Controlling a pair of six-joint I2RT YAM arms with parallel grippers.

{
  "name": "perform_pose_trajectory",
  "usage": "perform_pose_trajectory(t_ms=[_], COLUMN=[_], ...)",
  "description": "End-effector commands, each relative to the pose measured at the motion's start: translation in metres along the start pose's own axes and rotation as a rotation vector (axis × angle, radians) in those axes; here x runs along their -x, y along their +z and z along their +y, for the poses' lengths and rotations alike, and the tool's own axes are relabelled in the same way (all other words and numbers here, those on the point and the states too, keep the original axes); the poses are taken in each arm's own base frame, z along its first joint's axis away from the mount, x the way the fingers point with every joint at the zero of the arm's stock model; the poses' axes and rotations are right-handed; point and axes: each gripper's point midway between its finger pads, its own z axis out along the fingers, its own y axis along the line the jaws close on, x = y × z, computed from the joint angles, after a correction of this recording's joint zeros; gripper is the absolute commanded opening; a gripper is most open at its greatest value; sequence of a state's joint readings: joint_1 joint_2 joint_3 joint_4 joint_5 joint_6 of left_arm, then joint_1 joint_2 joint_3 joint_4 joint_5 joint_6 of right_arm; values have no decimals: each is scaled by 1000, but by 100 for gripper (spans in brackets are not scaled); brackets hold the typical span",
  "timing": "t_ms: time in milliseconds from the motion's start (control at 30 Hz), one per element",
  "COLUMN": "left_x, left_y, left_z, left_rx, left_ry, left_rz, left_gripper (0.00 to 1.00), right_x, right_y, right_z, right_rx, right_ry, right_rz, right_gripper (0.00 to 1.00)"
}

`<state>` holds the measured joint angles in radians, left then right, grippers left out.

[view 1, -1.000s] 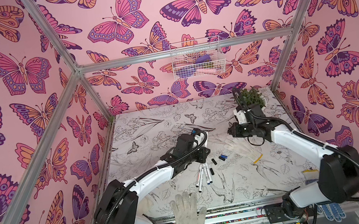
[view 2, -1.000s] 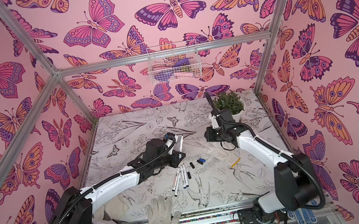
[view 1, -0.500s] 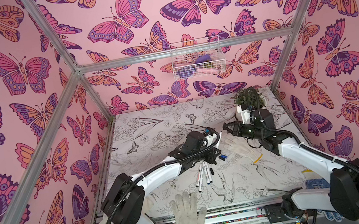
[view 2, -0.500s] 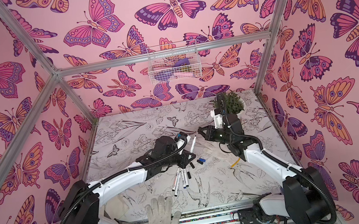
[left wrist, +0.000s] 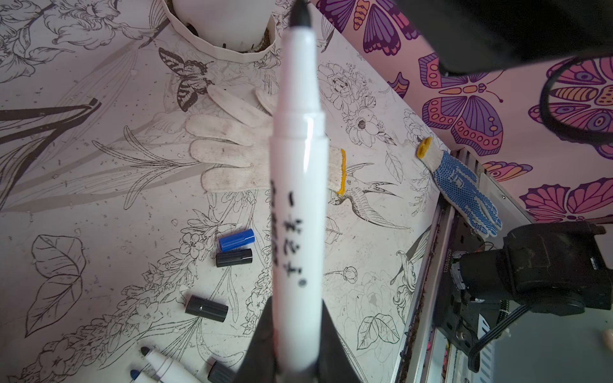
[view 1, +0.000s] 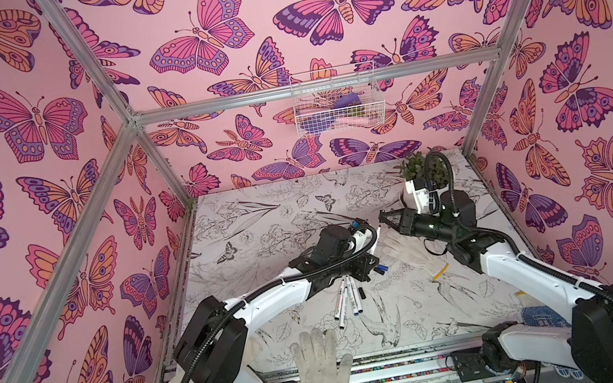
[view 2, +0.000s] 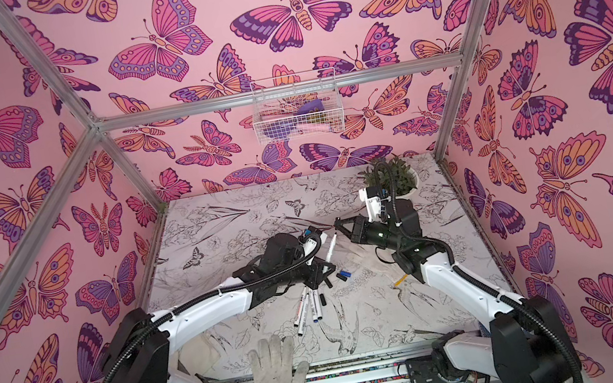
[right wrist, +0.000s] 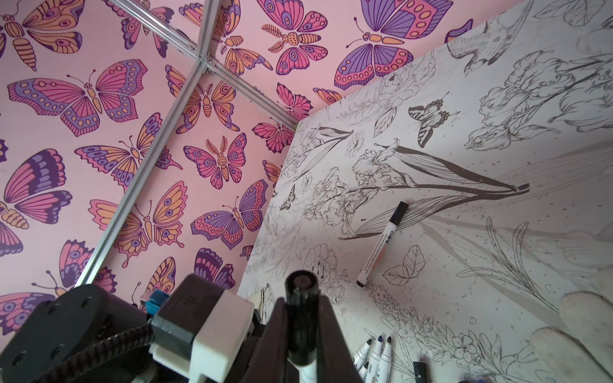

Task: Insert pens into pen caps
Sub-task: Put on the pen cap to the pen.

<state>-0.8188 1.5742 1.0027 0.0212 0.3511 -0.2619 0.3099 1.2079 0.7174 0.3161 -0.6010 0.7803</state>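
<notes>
Now: left claw [left wrist: 296, 318] is clamped on the tail of a pen [left wrist: 298, 159], black tip bare and pointing out. Right claw [right wrist: 302, 308] is pinched tight on a black cap [right wrist: 301, 331]. Its outward end looks like the open mouth, but I can't confirm that. In both top views tip and cap hang close together but apart, above the glove [view 1: 412, 253], right of mid-table. I judge the axes are not yet lined up.

Risks:
- Pen is gripped far from its tip. An off-centre push against the cap rim could lever it round in the jaws.
- Cap is short and smooth, so a skewed push could squeeze it out of the grip. It would then drop onto the glove or roll.
- A missed mouth smears ink on the cap's outside.

Room:
- Right wrist sits just in front of the pot [view 1: 410, 188], with the right wall [view 1: 568, 157] near. Little room to back off that way.
- Far left of the table [view 1: 260, 225] is open, apart from one capped pen [right wrist: 378, 252].
- Loose pens [view 1: 344, 304] and loose caps [left wrist: 234, 257] lie under the left forearm, so I should not dip there.
</notes>
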Motion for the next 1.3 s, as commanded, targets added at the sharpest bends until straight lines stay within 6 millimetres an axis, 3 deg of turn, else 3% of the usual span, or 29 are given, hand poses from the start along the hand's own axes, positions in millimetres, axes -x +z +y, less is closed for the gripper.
perform_pose_trajectory(t_ms=[0, 1267], left_x=[2, 3], left_y=[3, -1], left_z=[-2, -8], left_rx=[-2, -24], left_ry=[19, 26], left_rz=[9, 6], left_gripper=[0, 0], right_x=[1, 2], right_y=[1, 2], right_z=[7, -5], right_rx=[18, -52], right_ry=[-35, -73], right_rz=[26, 39], right_gripper=[0, 0])
